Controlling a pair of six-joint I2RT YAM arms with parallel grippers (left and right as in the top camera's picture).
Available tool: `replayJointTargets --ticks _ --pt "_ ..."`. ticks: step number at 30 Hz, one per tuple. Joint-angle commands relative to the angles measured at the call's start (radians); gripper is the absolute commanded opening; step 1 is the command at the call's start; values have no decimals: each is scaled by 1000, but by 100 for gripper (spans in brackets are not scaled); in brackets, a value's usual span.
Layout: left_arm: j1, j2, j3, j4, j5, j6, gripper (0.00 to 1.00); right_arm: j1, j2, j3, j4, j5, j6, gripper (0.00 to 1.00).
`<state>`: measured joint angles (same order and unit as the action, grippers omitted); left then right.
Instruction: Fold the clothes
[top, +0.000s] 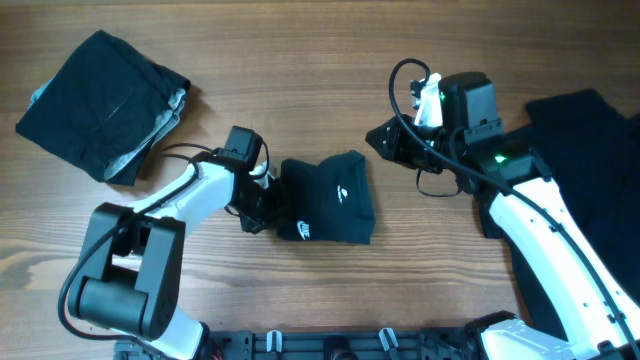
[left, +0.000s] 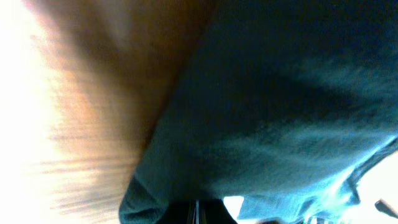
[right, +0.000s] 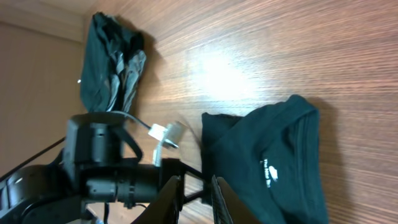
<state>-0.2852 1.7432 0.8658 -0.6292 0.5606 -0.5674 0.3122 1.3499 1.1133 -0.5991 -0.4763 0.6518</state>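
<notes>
Left gripper (top: 267, 204) pinches the nine o'clock edge of the folded logo T-shirt (top: 335, 195) at the centre of the table (top: 300, 60), while a pile of folded clothes (top: 95, 100) lies at ten o'clock and unfolded clothes (top: 600, 140) wait at three o'clock.

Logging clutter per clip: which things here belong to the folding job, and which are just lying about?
Job: logo shirt, folded pile, unfolded garment.
Not the job: wooden table, only the work surface.

Wooden table (top: 300, 80), folded shirt (top: 335, 200), shirt stack (top: 95, 100), loose garment (top: 590, 150)
</notes>
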Motion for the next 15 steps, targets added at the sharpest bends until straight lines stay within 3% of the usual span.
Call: replayJointTargets --ticks 1,6,8,9,10,11,12,14,15 --pt "79 8 -5 165 -189 -76 4 -2 -5 8 0 55 5 20" --pt "193 8 69 291 -203 43 6 -2 12 5 -31 103 -4 23" --pt "196 7 148 261 -142 137 19 -1 51 5 -31 103 -51 24" --pt "196 5 214 188 -80 163 28 -1 91 5 -33 100 -83 24" --pt "196 0 256 126 -29 169 44 -1 124 5 -38 88 -110 24" --pt "196 -6 290 58 14 169 49 -1 160 5 -40 57 -145 21" --pt "195 -16 311 -9 47 169 49 -1 200 5 -39 14 -193 20" --pt "182 -27 311 -167 39 172 12 -2 293 5 -59 -48 -231 15" --pt "164 -24 292 -225 -31 171 4 -2 313 5 -57 -44 -231 14"
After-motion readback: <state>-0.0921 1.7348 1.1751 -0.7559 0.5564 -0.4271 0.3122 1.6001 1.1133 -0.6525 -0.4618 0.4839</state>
